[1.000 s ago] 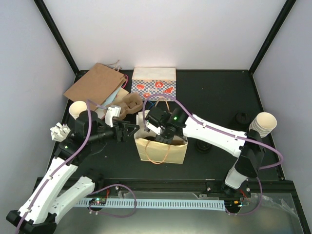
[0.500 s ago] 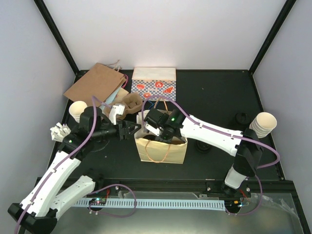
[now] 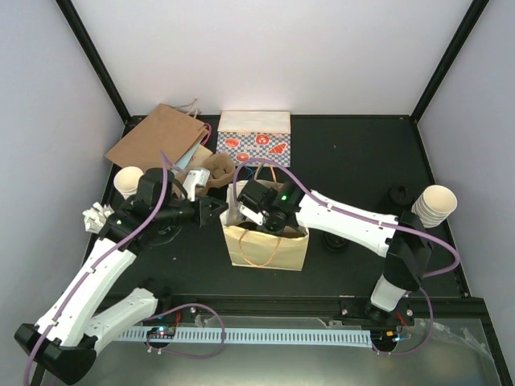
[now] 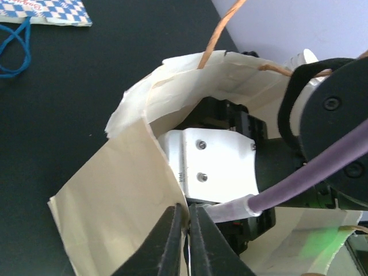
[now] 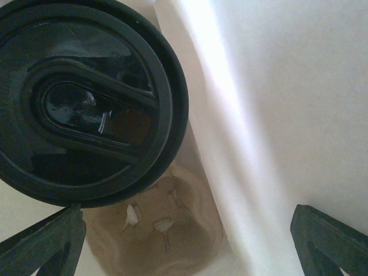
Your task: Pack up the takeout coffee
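The takeout coffee's round black lid (image 5: 86,103) fills the upper left of the right wrist view. It sits low inside the cream paper bag (image 3: 265,248), over a brown moulded cardboard insert (image 5: 158,233). My right gripper (image 5: 184,247) is down in the bag's mouth, open wide, its fingertips (image 5: 40,247) apart from the lid and nothing between them. My left gripper (image 4: 187,221) is shut on the bag's left rim (image 4: 155,155), pinching the paper edge. In the top view the left gripper (image 3: 219,211) meets the bag's upper left corner; the cup itself is hidden there.
A flat brown bag (image 3: 157,141) and a blue-patterned bag (image 3: 255,138) lie at the back. A cardboard cup carrier (image 3: 217,170) sits beside them. Lidless cup stacks stand at left (image 3: 127,181) and right (image 3: 435,205). Loose black lids (image 3: 398,195) lie right of the bag.
My left gripper has closed onto the bag's left rim, and the left arm has shifted down a little. The right gripper has stayed open inside the bag.
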Robot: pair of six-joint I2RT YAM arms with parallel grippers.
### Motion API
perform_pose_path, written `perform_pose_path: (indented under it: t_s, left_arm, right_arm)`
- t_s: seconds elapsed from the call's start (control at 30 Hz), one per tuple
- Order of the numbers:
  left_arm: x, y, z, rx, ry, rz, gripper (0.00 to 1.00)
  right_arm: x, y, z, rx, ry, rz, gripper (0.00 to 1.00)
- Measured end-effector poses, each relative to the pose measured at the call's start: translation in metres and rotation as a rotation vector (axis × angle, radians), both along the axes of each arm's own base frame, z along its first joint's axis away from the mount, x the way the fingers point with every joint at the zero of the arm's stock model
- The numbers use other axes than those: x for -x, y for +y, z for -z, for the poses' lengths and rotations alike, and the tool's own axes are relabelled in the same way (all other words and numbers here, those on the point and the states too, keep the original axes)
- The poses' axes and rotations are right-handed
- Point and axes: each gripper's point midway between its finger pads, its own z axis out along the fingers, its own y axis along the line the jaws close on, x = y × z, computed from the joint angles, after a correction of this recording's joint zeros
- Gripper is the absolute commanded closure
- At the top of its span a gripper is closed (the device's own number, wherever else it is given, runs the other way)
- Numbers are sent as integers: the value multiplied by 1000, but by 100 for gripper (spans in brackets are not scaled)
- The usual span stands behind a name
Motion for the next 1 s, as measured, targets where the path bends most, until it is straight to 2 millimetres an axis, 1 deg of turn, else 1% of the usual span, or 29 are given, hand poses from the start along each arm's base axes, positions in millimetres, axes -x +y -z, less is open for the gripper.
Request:
perform_pose_path:
  t_s: [0.1,0.2,0.43,0.63,0.77,0.87,0.93,1.0]
  left_arm:
    - [-2,2,3,-35,20,-10,98]
    - [-4,4,6,-67,45,-14,99]
    - [-6,4,2,-98,47,-9,99]
    - [-5,1,3,-110,53,5,99]
    - [-8,0,2,-116,47,11,99]
    - [-10,-1,1,-118,43,14,99]
    - [-10,-1,1,-121,41,15,99]
    - [-11,-1,1,-123,34,18,99]
  right_arm:
    - [0,0,-2,-5,-1,2,0]
    - [1,-1,-10,-27,-11,4,0]
    - [2,-5,-58,-152,-77,31,0]
    - [2,-4,-90,-252,-114,64,0]
    - [2,-2,-131,-372,-155,81,1]
    - [2,-2,-170,-483,-199,97,3]
    - [3,-3,-193,-543,-221,110,4]
    - [3,-4,-213,-594,-240,119,7]
